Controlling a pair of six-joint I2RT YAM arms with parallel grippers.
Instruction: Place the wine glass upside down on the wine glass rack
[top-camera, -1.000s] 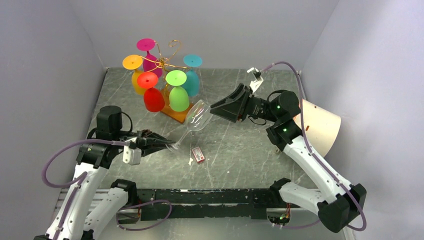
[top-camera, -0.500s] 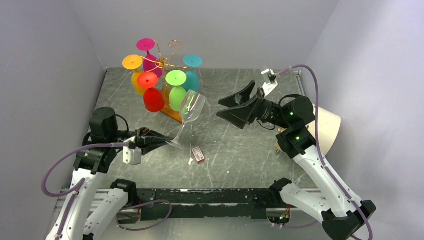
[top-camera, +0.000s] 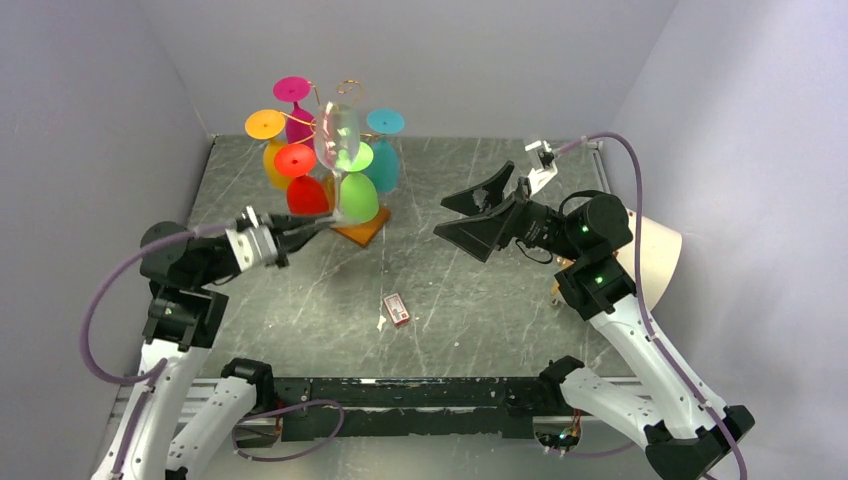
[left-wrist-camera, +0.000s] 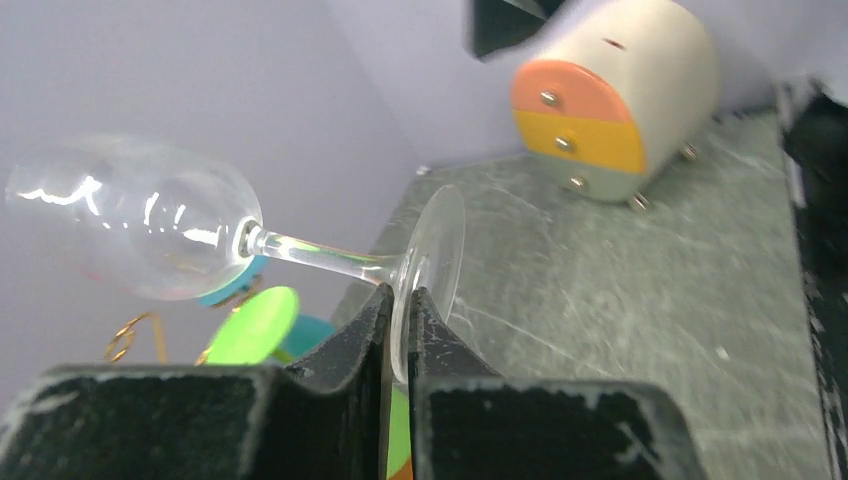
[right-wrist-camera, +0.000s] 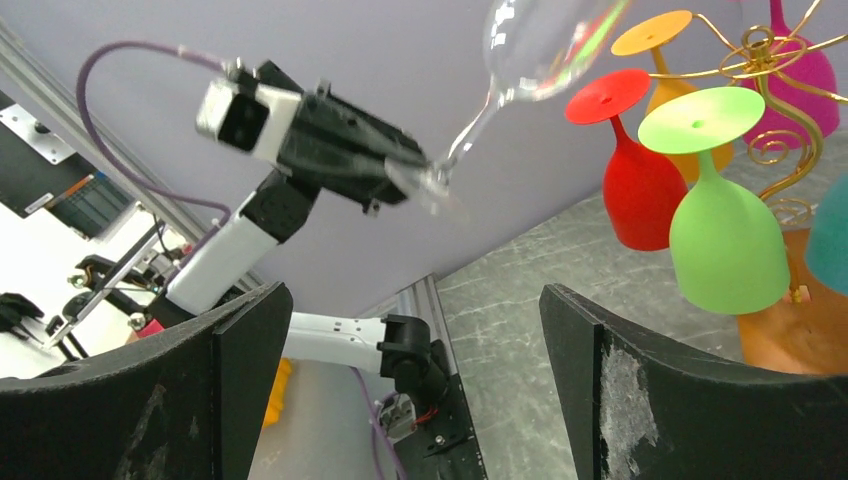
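Observation:
A clear wine glass (top-camera: 338, 140) stands bowl up in the air, just in front of the wine glass rack (top-camera: 345, 95), gold wire on an orange-brown base (top-camera: 362, 229). My left gripper (top-camera: 318, 222) is shut on the edge of the glass's foot (left-wrist-camera: 432, 262); its bowl (left-wrist-camera: 140, 230) points left across the wrist camera's view. Several coloured glasses hang upside down from the rack, among them red (top-camera: 305, 195) and green (right-wrist-camera: 722, 235). My right gripper (top-camera: 442, 217) stands wide open to the right of the rack, with nothing between its fingers (right-wrist-camera: 620, 400).
A small red box (top-camera: 397, 309) lies on the grey table in front of the rack. A cream drawer unit (top-camera: 645, 250) with orange and yellow fronts (left-wrist-camera: 575, 115) sits behind the right arm. Grey walls close in the back and both sides.
My right gripper has let go of the bowl, opened wide and drawn back right. The left arm has swung the glass from a low tilt up to upright in front of the rack.

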